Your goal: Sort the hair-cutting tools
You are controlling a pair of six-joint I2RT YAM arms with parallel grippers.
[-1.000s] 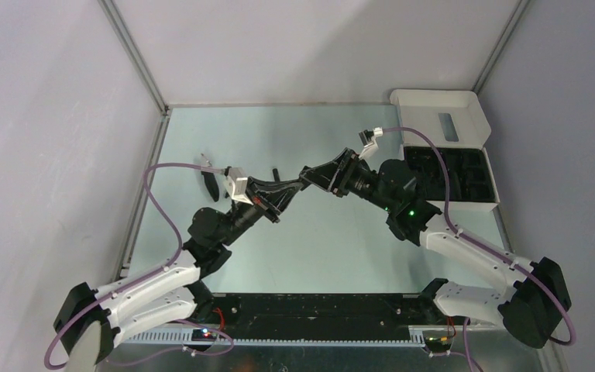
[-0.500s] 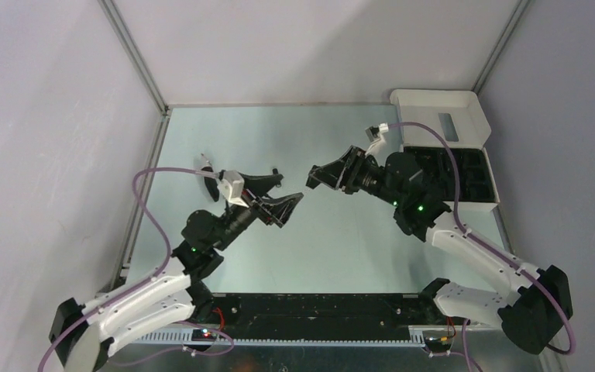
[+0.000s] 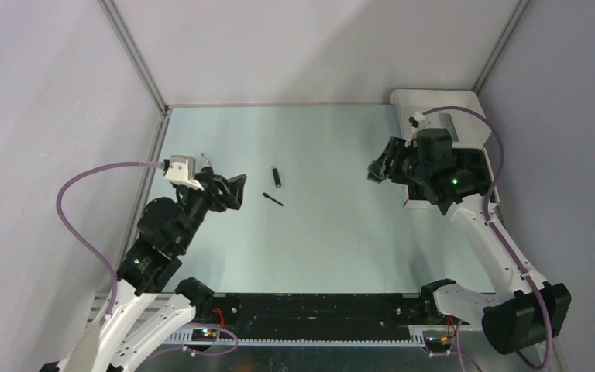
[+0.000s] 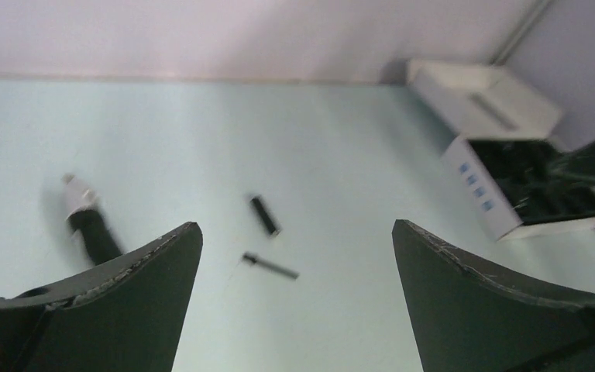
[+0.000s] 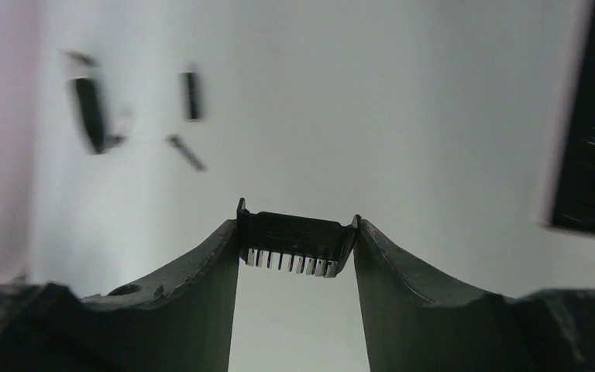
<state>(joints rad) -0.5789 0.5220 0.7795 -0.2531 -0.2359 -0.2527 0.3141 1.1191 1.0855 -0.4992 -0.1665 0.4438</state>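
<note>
My right gripper [image 5: 296,232] is shut on the squarish black comb attachment [image 5: 296,236], teeth toward the camera. It hangs above the table just left of the white box [image 3: 412,203]. My left gripper [image 4: 294,232] is open and empty, back at the table's left side [image 3: 228,192]. Ahead of it lie a short black cylinder [image 4: 265,215] [image 3: 276,177] and a thin stick [image 4: 269,266] [image 3: 273,199]. The tapered trimmer body [image 4: 93,232] with its silver tip lies to the left, mostly hidden under the left wrist in the top view.
The white box holds a black moulded insert [image 3: 465,170], and its open lid [image 3: 441,116] stands at the back right corner. Grey walls close the table at back and sides. Purple cables loop off both wrists.
The grippers met mid-table a second ago. The left one has opened and pulled back to the left. The right one has swung right toward the box with the comb attachment.
</note>
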